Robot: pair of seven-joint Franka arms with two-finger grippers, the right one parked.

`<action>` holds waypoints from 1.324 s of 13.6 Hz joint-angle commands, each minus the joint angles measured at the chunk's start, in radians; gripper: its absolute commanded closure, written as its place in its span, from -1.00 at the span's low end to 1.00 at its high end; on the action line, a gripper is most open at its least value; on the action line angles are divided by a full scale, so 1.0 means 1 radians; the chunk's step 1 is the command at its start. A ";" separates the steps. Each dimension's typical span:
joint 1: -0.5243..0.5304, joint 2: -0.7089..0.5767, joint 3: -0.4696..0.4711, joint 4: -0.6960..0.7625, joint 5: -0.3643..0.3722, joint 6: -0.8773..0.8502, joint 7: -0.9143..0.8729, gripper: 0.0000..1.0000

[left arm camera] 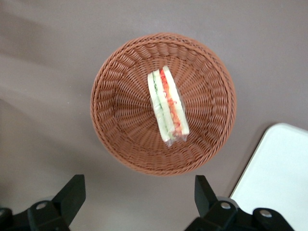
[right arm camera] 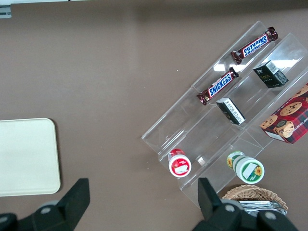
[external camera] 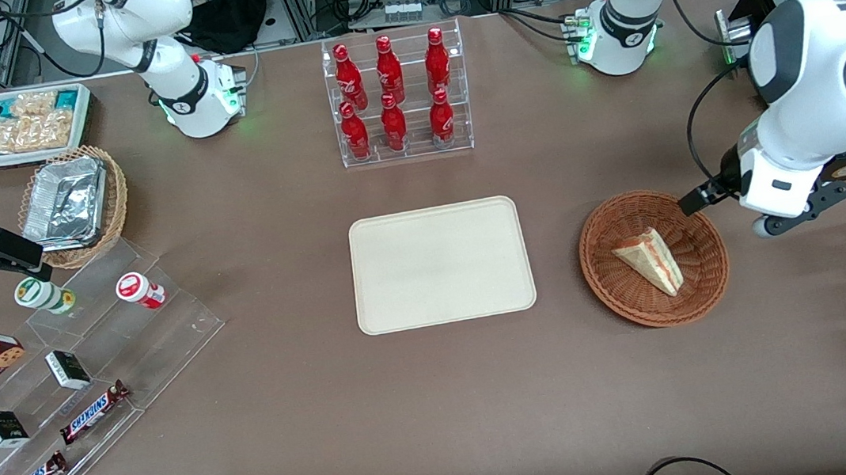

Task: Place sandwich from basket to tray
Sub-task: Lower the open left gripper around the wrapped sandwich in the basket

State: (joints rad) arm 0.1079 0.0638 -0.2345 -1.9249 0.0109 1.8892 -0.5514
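1. Wrist view shows my gripper (left arm camera: 137, 202) spread wide, holding nothing, above the basket (left arm camera: 110, 96).
2. Sandwich (left arm camera: 167, 106) lies in it; tray (external camera: 442, 264) bare.
3. I judge approach; next, descend and straddle the wedge.

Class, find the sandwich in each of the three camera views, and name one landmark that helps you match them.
Front view: the sandwich lies in the basket, beside the tray.
Left wrist view: sandwich in the basket, with the open gripper above.
Right wrist view: not in it.
Shared landmark: the tray, in all three.

White arm, black gripper (left arm camera: 139, 202) fingers
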 commanded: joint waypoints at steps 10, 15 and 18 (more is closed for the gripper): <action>-0.004 0.082 -0.048 -0.112 0.003 0.194 -0.196 -1.00; -0.002 0.123 -0.048 -0.215 0.003 0.350 -0.197 -1.00; -0.001 0.168 -0.048 -0.230 0.003 0.429 -0.196 -1.00</action>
State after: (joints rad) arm 0.1076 0.2156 -0.2784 -2.1448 0.0109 2.2797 -0.7269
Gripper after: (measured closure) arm 0.000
